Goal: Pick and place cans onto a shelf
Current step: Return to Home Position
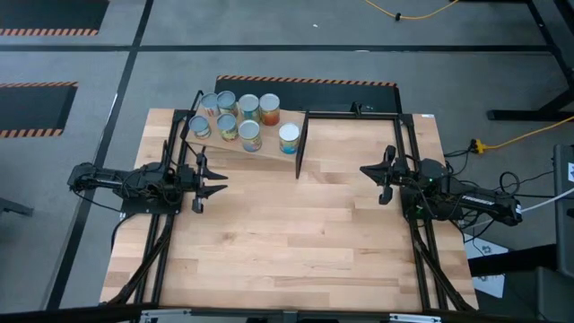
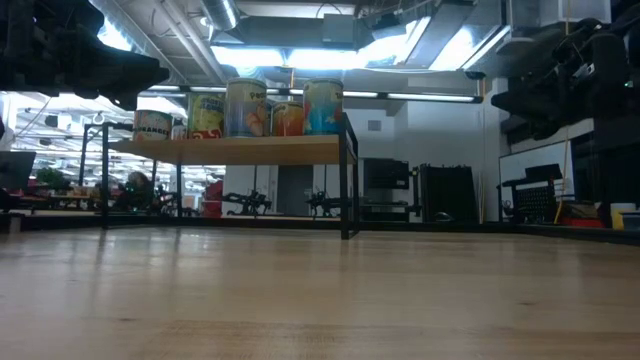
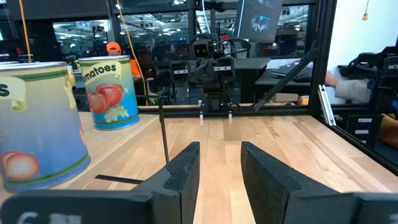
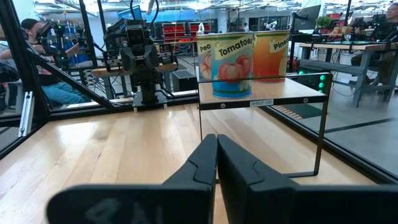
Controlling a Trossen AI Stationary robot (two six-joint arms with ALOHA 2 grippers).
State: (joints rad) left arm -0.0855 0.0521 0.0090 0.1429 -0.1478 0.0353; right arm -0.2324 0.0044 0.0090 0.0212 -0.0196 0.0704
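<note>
The left arm [image 1: 134, 182] reaches in over the left edge of the worktop [image 1: 296, 242], about halfway back. It points across at the right side. The left gripper [image 3: 221, 149] is held up above the wood. Its two fingers [image 3: 183, 171] are apart with a clear gap between them, and nothing is in the gap.

The right arm [image 1: 466, 199] reaches in the same way over the right edge and points back at the left arm. The right gripper [image 4: 216, 140] is also up off the wood. Its fingers are pressed together, and it holds nothing. Neither gripper touches a can.

Farther back, the shelf [image 1: 271, 156] sits at the far left corner of the worktop. It is a pale wood board held up on thin black legs. A black divider [image 1: 300, 144] stands up at its right end, near the middle of the far edge.

Eight cans [image 1: 250, 135] stand upright on the board, close together, in two rows of four. Their tops are silvery. One can with red tomatoes on a blue label [image 3: 111, 92] stands near the edge of the board that faces the arms. An orange can [image 4: 272, 55] stands just beside a tomato can.
</note>
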